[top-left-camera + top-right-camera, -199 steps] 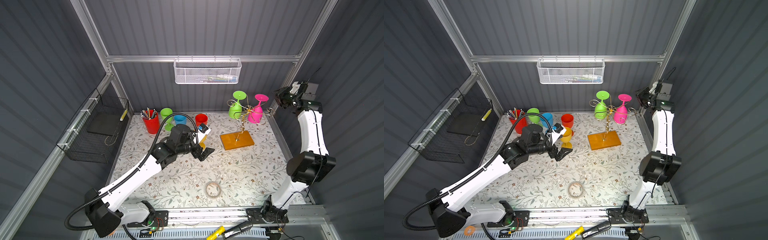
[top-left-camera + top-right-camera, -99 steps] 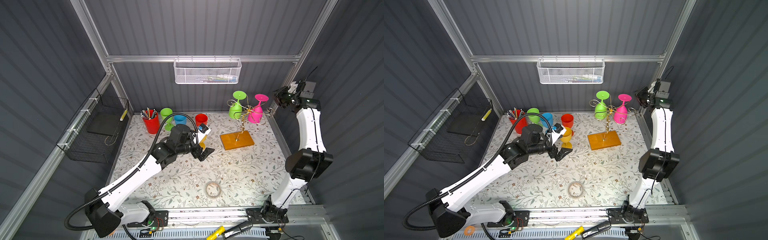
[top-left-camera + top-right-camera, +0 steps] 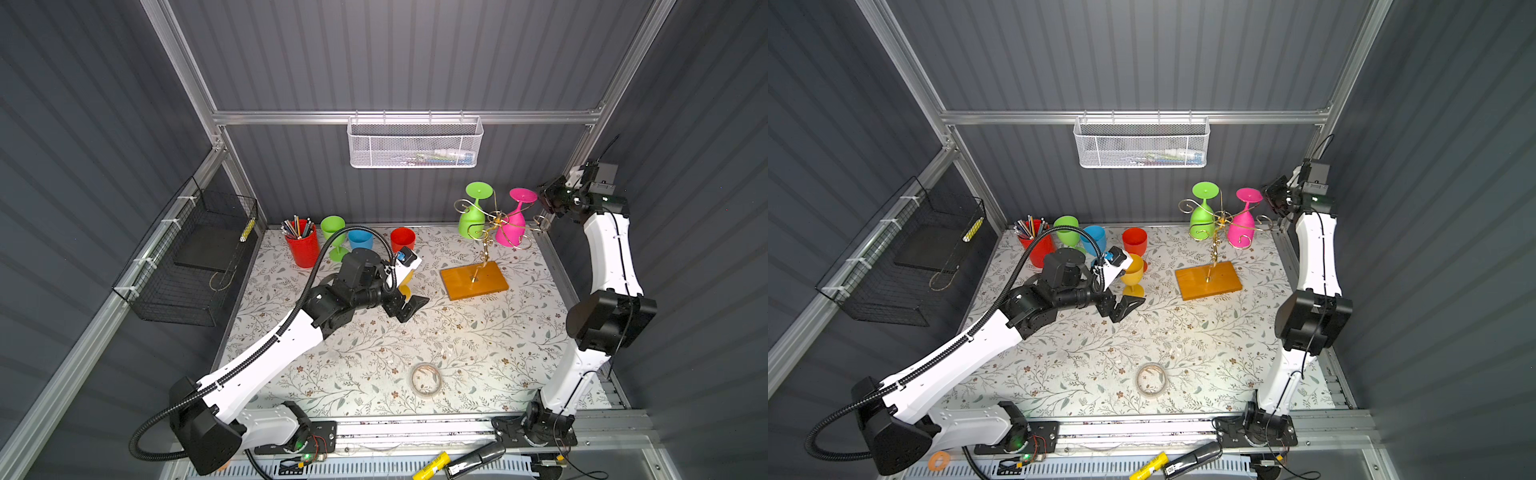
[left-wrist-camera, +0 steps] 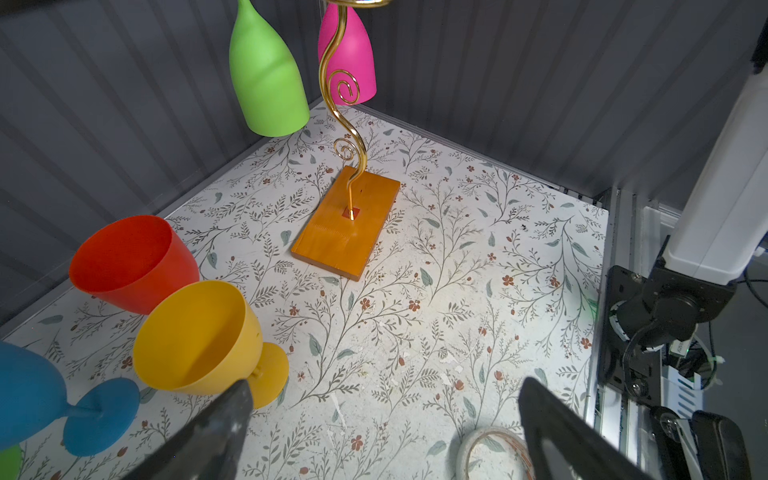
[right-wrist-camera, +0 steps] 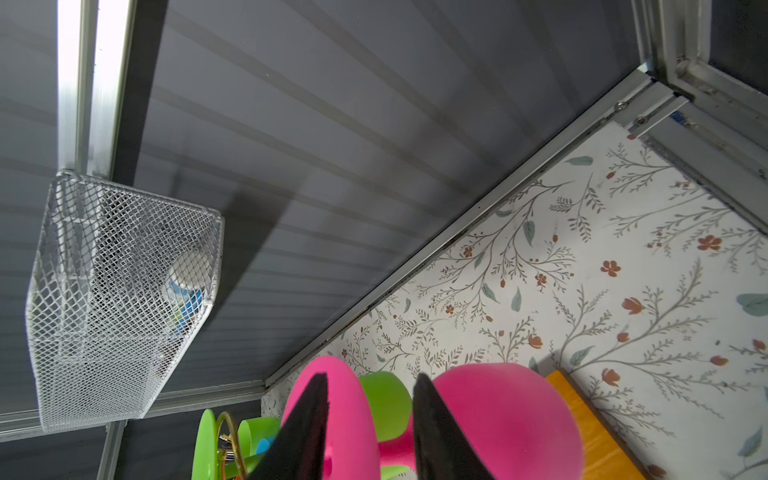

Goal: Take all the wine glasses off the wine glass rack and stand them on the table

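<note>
The pink wine glass (image 3: 509,232) hangs bowl-down on the wine glass rack (image 3: 473,283) beside a green wine glass (image 3: 471,220). Its foot is caught in a gold spiral arm, so it probably has to slide out sideways by the stem. That is likely why the right arm (image 3: 606,249) reaches in high from the counter's (image 3: 374,353) far right corner. The right jaws are partly open, hold nothing, and sit just beside the foot in line with the stem. The left jaws are wide open and empty, well above the counter near the yellow wine glass (image 3: 1133,270), well apart from the rack. In the right wrist view the jaws hide part of the stem and only a bit of the gold wire shows, so I cannot tell whether they straddle the stem.
</note>
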Available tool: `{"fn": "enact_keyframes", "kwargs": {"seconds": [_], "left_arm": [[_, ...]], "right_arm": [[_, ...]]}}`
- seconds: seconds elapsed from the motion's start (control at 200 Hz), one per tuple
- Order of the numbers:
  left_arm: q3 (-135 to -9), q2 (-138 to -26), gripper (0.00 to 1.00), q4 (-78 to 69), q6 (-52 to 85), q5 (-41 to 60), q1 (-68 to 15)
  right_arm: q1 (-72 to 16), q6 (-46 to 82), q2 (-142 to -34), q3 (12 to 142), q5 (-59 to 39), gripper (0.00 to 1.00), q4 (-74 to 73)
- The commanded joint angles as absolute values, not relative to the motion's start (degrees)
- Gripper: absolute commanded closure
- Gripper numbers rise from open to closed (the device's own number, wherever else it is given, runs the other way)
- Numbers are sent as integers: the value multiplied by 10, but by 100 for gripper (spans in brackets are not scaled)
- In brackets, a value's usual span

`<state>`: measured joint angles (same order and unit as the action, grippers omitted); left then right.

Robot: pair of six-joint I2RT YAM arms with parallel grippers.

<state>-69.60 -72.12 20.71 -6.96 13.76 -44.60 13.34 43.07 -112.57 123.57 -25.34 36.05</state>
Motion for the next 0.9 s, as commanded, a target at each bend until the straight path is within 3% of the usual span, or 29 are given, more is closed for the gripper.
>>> {"fn": "enact_keyframes", "kwargs": {"seconds": [0.0, 0.385, 0.896], "left_arm": [[-687, -712, 0, 203, -79, 144, -449], [-686, -713, 0, 200, -78, 156, -449], [-683, -712, 0, 198, -81, 163, -449]], "right_arm": [[131, 427, -1129, 1251, -250, 63, 361], [130, 458, -1133, 1244, -271, 64, 330], [132, 493, -1127, 1231, -303, 76, 293]]}}
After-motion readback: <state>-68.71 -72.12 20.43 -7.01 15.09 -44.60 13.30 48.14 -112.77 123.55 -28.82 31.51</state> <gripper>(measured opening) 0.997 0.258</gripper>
